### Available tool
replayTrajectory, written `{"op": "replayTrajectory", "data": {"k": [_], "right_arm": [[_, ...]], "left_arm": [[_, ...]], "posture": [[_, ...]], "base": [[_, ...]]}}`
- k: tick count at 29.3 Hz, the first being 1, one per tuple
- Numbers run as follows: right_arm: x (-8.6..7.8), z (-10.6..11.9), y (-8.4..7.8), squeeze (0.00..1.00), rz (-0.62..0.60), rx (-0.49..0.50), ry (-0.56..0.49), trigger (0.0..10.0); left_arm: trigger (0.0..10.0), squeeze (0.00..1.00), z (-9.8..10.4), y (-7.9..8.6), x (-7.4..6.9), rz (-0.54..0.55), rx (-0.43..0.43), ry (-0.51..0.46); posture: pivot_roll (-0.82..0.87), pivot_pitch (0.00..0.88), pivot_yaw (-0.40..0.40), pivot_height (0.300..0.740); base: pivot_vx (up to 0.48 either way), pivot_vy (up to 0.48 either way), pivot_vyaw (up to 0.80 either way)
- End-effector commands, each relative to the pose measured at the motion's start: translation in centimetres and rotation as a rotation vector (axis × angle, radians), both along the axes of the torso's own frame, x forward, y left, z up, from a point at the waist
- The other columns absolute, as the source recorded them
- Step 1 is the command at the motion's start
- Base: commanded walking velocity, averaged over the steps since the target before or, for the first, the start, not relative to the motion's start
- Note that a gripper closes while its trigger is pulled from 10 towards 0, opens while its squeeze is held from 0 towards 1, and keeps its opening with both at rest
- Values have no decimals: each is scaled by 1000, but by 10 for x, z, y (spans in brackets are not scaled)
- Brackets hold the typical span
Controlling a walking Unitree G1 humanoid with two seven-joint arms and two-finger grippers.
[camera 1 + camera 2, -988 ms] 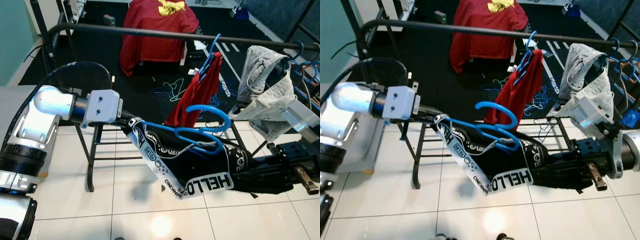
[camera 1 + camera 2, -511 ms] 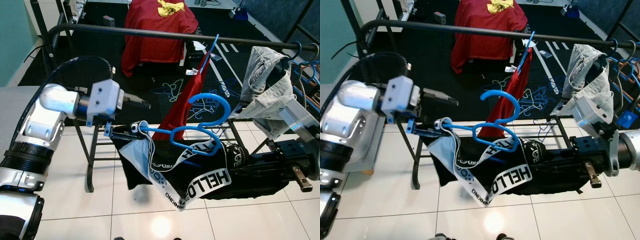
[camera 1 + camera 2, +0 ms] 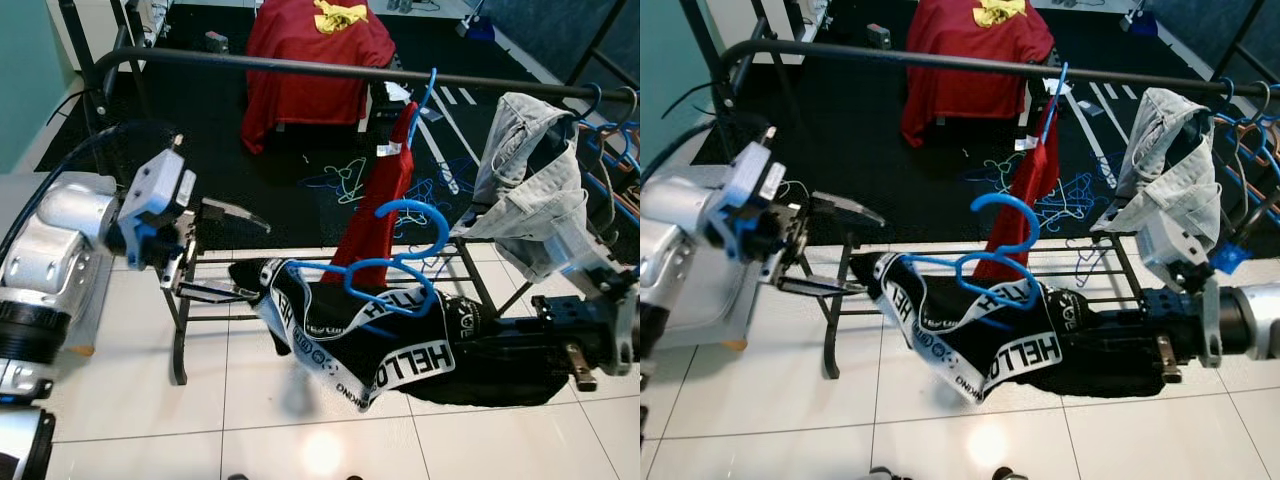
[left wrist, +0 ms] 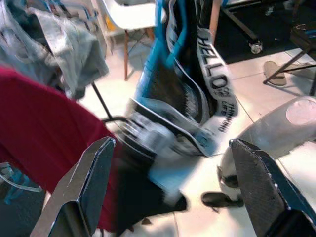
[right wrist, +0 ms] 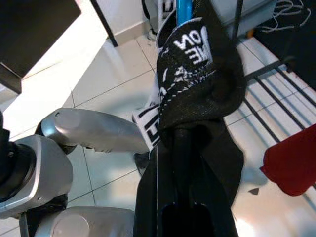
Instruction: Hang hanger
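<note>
Right gripper is holding the dressed hanger below the rail while the left gripper is hovering beside it with wide jaws.

The right gripper point(image 3: 1110, 335) is gripping the black garment point(image 3: 400, 345) printed with "HELLO", its jaws closed on the cloth at the garment's right end. The blue hanger point(image 3: 395, 262) is sitting inside that garment, its hook pointing up, well below the black rail point(image 3: 330, 70) and in front of a hanging red shirt point(image 3: 380, 195). The left gripper point(image 3: 225, 250) is hanging open just left of the garment, jaws spread wide and holding nothing. A grey garment point(image 3: 530, 175) is hanging on the rail to the right, above white floor tiles point(image 3: 130, 400).
</note>
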State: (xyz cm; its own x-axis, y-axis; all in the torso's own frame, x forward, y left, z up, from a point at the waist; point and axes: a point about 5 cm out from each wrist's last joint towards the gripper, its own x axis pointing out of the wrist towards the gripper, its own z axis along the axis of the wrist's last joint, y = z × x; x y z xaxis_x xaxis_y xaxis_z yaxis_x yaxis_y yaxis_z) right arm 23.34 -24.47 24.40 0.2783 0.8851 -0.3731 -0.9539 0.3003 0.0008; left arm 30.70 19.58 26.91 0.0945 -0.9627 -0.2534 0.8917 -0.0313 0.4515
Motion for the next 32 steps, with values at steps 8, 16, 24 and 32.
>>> {"op": "replayTrajectory", "data": {"k": [8,16,24,32], "right_arm": [[11,-5,-3,0,-131,-22,-78,0],[37,-18,12,0,-380,83,-196,0],[62,-48,53,0,-649,271,-193,10000],[74,-57,63,0,-718,247,-192,10000]], "left_arm": [[10000,1000,2,-3,7,91,31,-130],[10000,0,-9,9,34,518,-229,-162],[10000,0,-101,20,30,1072,-504,182],[10000,0,-141,15,8,1267,-574,260]], "posture": [[21,197,-62,740],[18,204,-49,740],[33,210,-54,740],[37,205,-56,740]], "base": [[0,0,0],[0,0,0],[0,0,0],[0,0,0]]}}
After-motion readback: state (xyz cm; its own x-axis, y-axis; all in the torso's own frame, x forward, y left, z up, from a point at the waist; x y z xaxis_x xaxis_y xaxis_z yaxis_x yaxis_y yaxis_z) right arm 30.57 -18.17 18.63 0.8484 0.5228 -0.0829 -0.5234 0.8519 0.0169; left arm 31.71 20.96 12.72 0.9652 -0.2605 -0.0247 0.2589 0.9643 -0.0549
